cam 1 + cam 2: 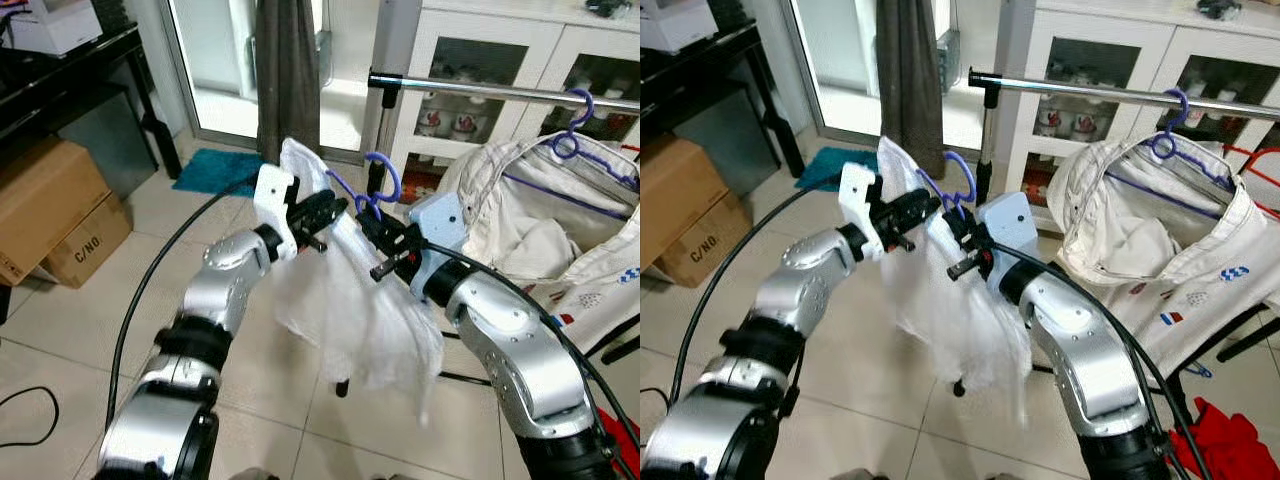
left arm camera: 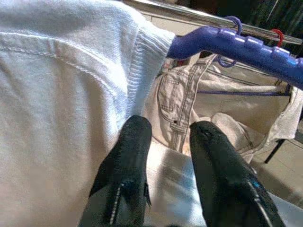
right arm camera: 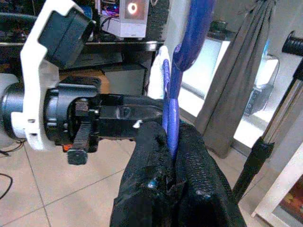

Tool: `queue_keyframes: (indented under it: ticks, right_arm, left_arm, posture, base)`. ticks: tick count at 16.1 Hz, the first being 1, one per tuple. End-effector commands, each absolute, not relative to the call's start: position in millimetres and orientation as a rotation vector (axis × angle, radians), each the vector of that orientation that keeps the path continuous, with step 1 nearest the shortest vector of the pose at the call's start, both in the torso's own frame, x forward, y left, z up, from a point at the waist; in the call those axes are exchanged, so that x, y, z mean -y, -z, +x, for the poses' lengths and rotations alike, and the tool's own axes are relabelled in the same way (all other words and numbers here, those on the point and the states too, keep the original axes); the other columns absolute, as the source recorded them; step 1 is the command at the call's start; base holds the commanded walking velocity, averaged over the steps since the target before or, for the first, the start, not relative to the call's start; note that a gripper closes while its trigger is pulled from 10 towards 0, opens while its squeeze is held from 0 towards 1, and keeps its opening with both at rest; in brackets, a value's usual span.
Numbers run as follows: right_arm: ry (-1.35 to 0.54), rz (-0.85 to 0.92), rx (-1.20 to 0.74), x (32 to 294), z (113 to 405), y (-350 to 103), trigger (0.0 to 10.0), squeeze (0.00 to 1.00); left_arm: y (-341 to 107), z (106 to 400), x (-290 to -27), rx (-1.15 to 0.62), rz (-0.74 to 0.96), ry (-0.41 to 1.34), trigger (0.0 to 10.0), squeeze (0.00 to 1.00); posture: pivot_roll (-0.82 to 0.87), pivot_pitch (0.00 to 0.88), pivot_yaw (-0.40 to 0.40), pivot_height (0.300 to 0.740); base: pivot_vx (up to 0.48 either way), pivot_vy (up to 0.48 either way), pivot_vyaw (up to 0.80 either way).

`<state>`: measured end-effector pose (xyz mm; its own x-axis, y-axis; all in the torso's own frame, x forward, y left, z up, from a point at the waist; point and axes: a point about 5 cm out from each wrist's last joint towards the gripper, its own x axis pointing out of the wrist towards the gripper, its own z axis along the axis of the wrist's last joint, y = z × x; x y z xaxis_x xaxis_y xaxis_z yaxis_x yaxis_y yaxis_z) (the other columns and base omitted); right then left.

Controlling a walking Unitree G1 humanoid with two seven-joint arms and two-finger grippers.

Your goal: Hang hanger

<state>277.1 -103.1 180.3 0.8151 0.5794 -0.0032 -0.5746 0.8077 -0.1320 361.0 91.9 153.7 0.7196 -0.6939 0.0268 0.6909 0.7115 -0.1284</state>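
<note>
- Our left gripper (image 1: 325, 212) is open beside the white garment (image 1: 350, 300) at the shoulder of the purple hanger (image 1: 372, 190); its fingers (image 2: 125, 156) stand well apart with no cloth between them, so we judge the grip empty.
- Our right gripper (image 1: 378, 232) is clamped on the hanger's neck, fingers (image 3: 151, 156) closed tight.
- The hook sits below and near the end of the rail (image 1: 500, 90), not yet over it.
- We should lift both arms together, keep the hook upright, and clear the rail before lowering.
- Farther right, a beige jacket (image 1: 540, 210) already hangs; we leave it room.
</note>
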Motion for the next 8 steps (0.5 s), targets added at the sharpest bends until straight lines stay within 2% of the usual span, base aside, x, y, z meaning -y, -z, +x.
queue_keyframes:
  ticks: [1, 2, 3, 6, 7, 8]
  right_arm:
    - [-0.623, -0.132, 0.085, 101, 278, -189, 0.0, 0.00]
    - [-0.623, -0.135, 0.087, 101, 278, -189, 0.0, 0.00]
    - [-0.622, -0.137, 0.089, 101, 278, -190, 0.0, 0.00]
    - [-0.617, -0.146, 0.087, 103, 278, -189, 0.0, 0.00]
    - [-0.611, -0.150, 0.082, 104, 279, -188, 0.0, 0.00]
    - [-0.593, -0.155, 0.076, 107, 280, -187, 0.0, 0.00]
  left_arm:
    - [-155, 365, -92, -0.032, -0.103, 0.746, 10.0, 1.00]
    - [-155, 366, -89, -0.038, -0.091, 0.741, 10.0, 0.27]
    - [-153, 367, -88, -0.050, -0.079, 0.730, 10.0, 0.00]
    - [-150, 370, -89, -0.072, 0.037, 0.692, 10.0, 0.00]
    - [-153, 367, -85, -0.047, 0.018, 0.733, 10.0, 0.00]
    - [-160, 359, -79, 0.006, -0.070, 0.828, 10.0, 0.00]
  posture:
    - [-0.14, 0.000, 0.055, 0.740]
    - [-0.14, 0.000, 0.058, 0.740]
    - [-0.15, 0.000, 0.060, 0.740]
    - [-0.15, 0.000, 0.061, 0.740]
    - [-0.15, 0.000, 0.061, 0.740]
    - [-0.15, 0.000, 0.061, 0.740]
  base:
    - [0.000, 0.000, 0.00]
    - [0.000, 0.000, 0.00]
    - [0.000, 0.000, 0.00]
    - [0.000, 0.000, 0.00]
    - [0.000, 0.000, 0.00]
    - [0.000, 0.000, 0.00]
